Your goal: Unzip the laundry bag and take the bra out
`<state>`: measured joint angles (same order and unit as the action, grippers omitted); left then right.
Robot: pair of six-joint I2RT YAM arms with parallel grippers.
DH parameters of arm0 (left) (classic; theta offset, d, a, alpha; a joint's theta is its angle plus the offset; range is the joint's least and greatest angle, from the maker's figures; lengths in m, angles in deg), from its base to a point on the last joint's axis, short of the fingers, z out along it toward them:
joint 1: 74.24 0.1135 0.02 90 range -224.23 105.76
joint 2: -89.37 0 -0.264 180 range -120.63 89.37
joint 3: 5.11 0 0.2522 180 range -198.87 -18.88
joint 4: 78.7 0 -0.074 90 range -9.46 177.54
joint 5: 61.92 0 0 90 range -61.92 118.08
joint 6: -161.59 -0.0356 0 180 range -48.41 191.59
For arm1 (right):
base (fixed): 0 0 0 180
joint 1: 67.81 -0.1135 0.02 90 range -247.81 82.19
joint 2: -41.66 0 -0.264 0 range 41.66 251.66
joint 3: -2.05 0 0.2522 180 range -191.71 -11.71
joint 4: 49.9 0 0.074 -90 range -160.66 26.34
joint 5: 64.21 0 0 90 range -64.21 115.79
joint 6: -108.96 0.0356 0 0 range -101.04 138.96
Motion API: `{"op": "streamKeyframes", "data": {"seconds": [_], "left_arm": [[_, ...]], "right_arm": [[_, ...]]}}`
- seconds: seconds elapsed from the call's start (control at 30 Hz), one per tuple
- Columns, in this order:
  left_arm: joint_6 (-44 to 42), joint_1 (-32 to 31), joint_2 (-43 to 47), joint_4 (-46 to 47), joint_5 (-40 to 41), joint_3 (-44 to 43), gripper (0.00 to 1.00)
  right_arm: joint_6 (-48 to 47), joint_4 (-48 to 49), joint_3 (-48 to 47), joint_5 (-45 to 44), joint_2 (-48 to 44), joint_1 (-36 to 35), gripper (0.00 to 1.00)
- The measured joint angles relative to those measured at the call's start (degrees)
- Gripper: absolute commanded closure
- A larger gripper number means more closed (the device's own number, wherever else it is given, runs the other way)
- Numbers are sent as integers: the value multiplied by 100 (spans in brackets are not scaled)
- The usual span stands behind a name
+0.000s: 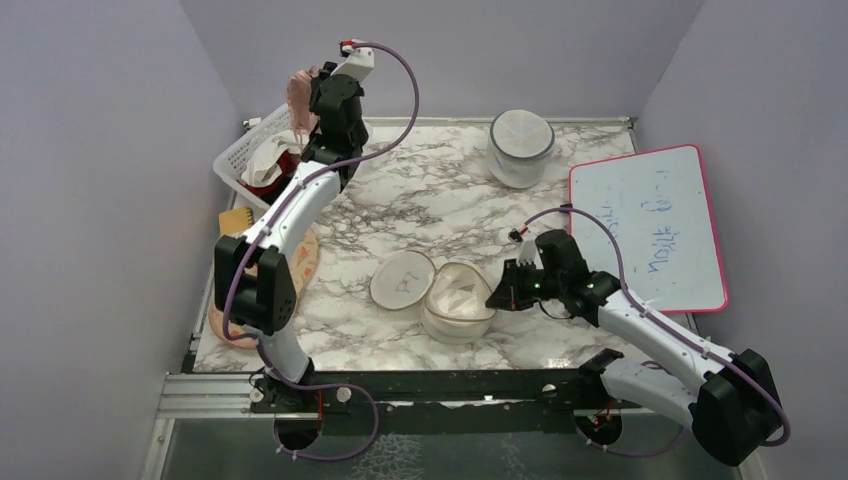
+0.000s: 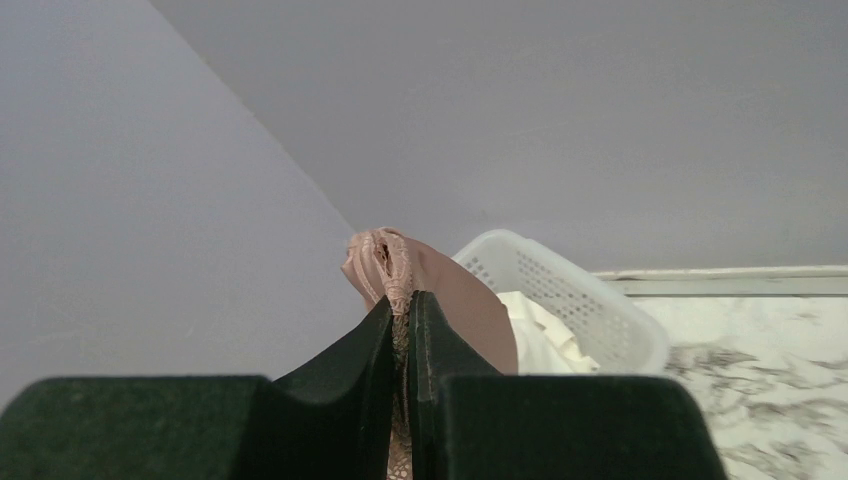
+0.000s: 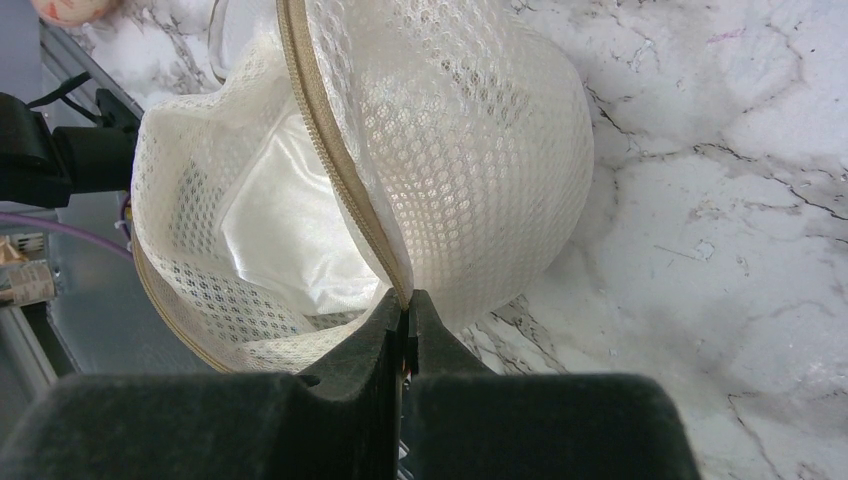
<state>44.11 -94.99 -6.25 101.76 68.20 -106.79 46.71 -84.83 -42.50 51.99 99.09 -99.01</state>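
The cream mesh laundry bag (image 1: 458, 302) lies open at the table's middle front, its flat lid (image 1: 401, 280) with the black drawing flipped to the left. My right gripper (image 1: 497, 297) is shut on the bag's zipper edge (image 3: 345, 190); the white lining shows inside the bag (image 3: 285, 235). My left gripper (image 1: 312, 88) is raised high at the back left, shut on the pink-peach bra (image 1: 298, 92), which hangs above the white basket (image 1: 243, 152). In the left wrist view the bra (image 2: 400, 270) sticks out between the closed fingers.
The white basket (image 2: 580, 290) holds white and red clothes. A greyish-white round pod (image 1: 520, 147) stands at the back. A pink-rimmed whiteboard (image 1: 650, 225) lies at the right. A peach item (image 1: 305, 260) lies under the left arm.
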Motion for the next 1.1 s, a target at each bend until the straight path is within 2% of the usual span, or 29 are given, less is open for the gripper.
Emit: {"op": "streamKeyframes", "data": {"seconds": [0.17,0.2,0.23,0.27,0.3,0.37,0.4,0.5,0.67,0.8,0.9,1.0,1.1], "left_arm": [[-319,385,-1141,33,197,-662,100],[-354,439,-1360,22,216,-763,96],[-380,483,-1576,-17,243,-857,75],[-396,514,-1768,-85,256,-951,59],[-413,535,-1971,-210,260,-1058,48],[-280,542,-2315,-595,236,-1314,31],[-175,535,-2463,-811,201,-1462,25],[160,525,-2614,-1449,74,-1681,16],[933,498,-2127,-2120,-435,-1506,7],[1790,501,-715,-2402,-1325,-527,1],[2496,498,492,-2361,-2162,254,2],[3289,498,1751,-2096,-3305,1298,8],[4015,448,2562,-1733,-4557,2304,14]], "right_arm": [[-22,2,0,0,11,0,99],[-28,2,0,0,17,0,99],[-37,7,0,0,26,0,99],[-44,11,0,0,37,0,99],[-46,13,0,0,50,0,99],[-55,20,0,2,74,0,99],[-57,20,0,2,85,0,99],[-57,20,0,2,96,0,99],[-57,22,0,2,96,0,99],[-57,22,-2,2,98,0,99],[-55,22,-4,2,96,0,99],[-44,24,-9,4,90,0,99],[-22,24,-9,7,61,0,99]]}}
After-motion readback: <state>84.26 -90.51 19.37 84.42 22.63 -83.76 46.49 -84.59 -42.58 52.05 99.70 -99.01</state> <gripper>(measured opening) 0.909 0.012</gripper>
